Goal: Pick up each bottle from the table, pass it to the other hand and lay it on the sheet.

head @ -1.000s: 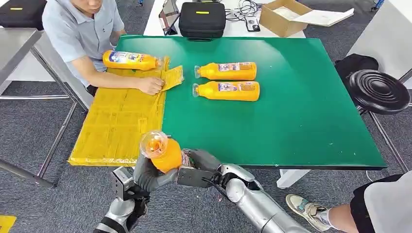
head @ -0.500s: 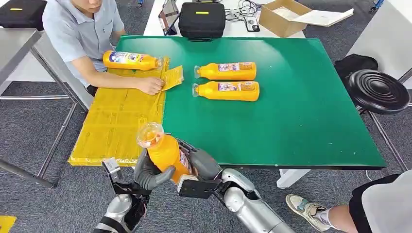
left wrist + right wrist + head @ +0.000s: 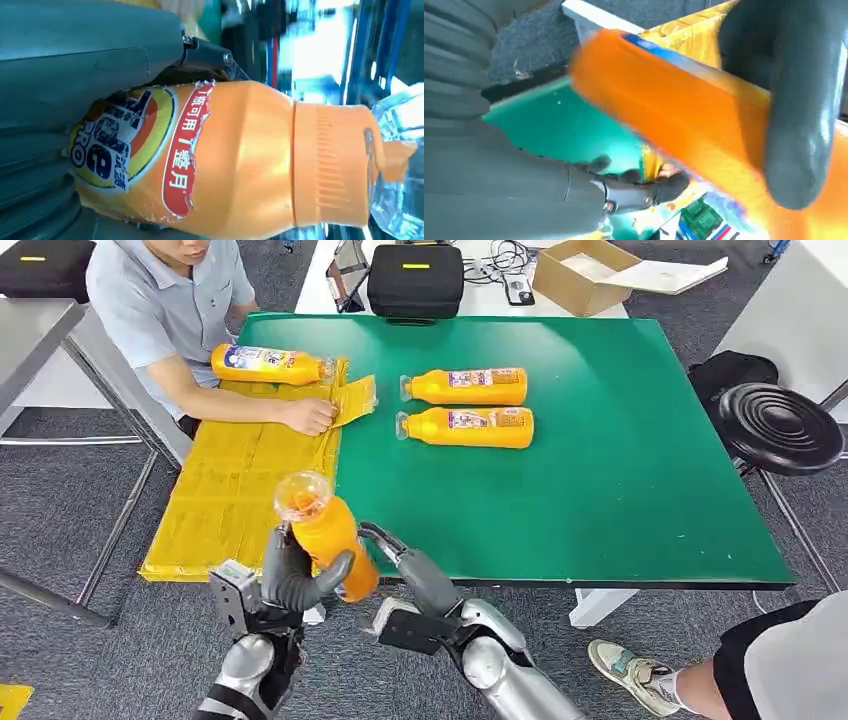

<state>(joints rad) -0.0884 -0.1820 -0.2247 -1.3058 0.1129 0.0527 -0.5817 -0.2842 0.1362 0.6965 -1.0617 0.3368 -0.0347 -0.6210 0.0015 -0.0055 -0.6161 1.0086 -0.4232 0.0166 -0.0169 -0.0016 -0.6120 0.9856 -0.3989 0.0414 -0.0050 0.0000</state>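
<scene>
Handover stage, near edge of the tabletop (image 3: 600,490): orange bottle (image 3: 335,545) upright and slightly tilted, clear cap uppermost, off the near-left corner, just beyond the near edge of the yellow sheet (image 3: 240,490). Left hand (image 3: 290,578) wrapped around the middle of the bottle, fingers clamped on it; grip confirmed in the left wrist view, label pressed against the palm. Right hand (image 3: 405,565) just beside the bottle on its right, fingers extended toward it; no longer holding it. Right wrist view blurred: one dark finger across the orange body, clamped or merely resting not determinable from that view. State of right hand: open.

Progress, judged from present layout: one bottle in transfer, not yet laid down. Second bottle (image 3: 468,426) and third bottle (image 3: 466,386) lying on their sides on the green surface, mid-tabletop toward the far edge, side by side, caps toward the sheet; both untouched. Fourth bottle (image 3: 268,364) lying at the far end of the sheet, near the far-left corner; taken as already delivered. Remaining: placement of the held bottle, then two further cycles.

Person's hand (image 3: 310,416) resting on the sheet near a folded corner, close to the delivered bottle.

Hidden or unclear: label text on the far bottles too small to read.
</scene>
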